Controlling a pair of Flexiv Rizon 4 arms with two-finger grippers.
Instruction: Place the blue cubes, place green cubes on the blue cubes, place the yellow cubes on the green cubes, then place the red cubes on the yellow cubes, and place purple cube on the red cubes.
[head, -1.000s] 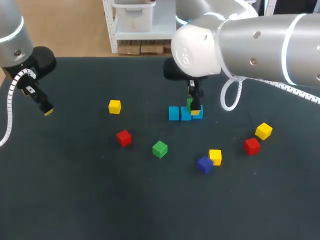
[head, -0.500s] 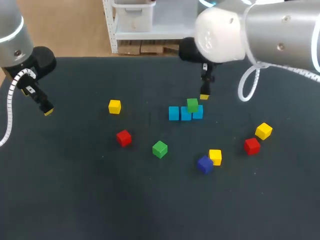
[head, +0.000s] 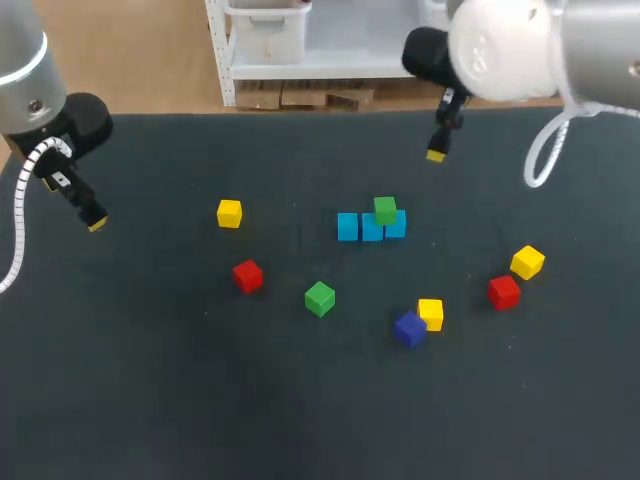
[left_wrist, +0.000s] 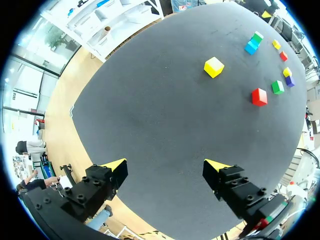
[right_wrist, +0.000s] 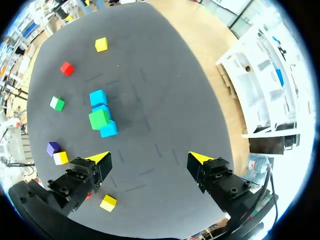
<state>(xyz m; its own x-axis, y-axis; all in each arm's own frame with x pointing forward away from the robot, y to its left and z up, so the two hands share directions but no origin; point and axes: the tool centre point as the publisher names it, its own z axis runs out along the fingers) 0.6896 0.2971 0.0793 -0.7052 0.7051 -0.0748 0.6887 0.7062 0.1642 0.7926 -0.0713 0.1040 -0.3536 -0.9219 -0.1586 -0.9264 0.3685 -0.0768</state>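
Presently, three blue cubes (head: 370, 227) are laid in a touching row on the desk (head: 180, 400). One green cube (head: 385, 210) is seated on top of that row, over the joint between its middle and right-hand cubes. This offset is judged deliberate: room is left on the row for a second green cube (head: 319, 298), so that each layer is carried across the seams of the layer below. That cube is found loose on the robot's side of the row, somewhat to its left.

The right end effector (head: 436, 154) is held beyond the row and to its right, fingers apart and nothing between them, presumably so that the stack is not knocked. The left end effector (left_wrist: 166, 168), likewise spread and empty, is parked far to the left of the row, out of the working space.

The purple cube (head: 408, 329), with a yellow cube (head: 431, 312) just beside it, is seen on the robot's side of the row, and nothing loose touches the row.
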